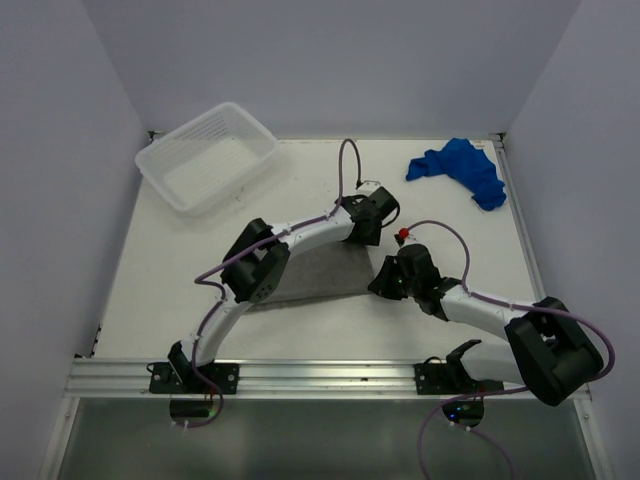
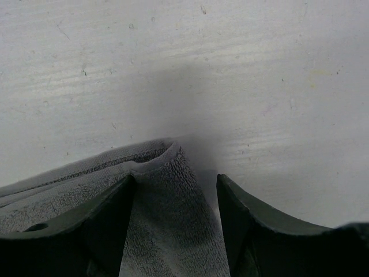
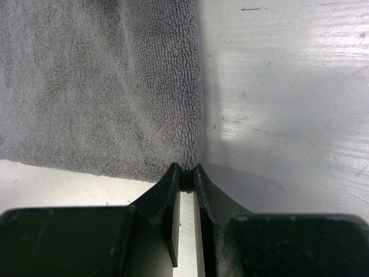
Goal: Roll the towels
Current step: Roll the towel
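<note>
Right gripper [image 3: 185, 172] first: its jaws are pinched almost together, and the near corner of the grey towel [image 1: 320, 272] is nipped right at the tips. That's a firm hold. From those fingers the cloth spreads ahead and off to their left, lying flat on the table [image 1: 300, 330], and its free edge runs straight ahead of the tips.

Over to the left gripper [image 2: 176, 187]: its jaws stand well apart, straddling the towel's other corner on that same edge. A slightly raised lip of cloth sits just ahead of the gap between the fingers. Nothing is clamped there, and from this close angle I can't say whether the pads are brushing the pile.

So the edge that counts runs from one pair of fingers to the other, and the towel's length lies away from both pairs on the same side. I'd say that's the way the roll has to travel. The left jaws need to close on their corner before the two can turn the edge over together.

The blue towel [image 1: 462, 170] sits crumpled well beyond the right fingers, nearer that arm.
</note>
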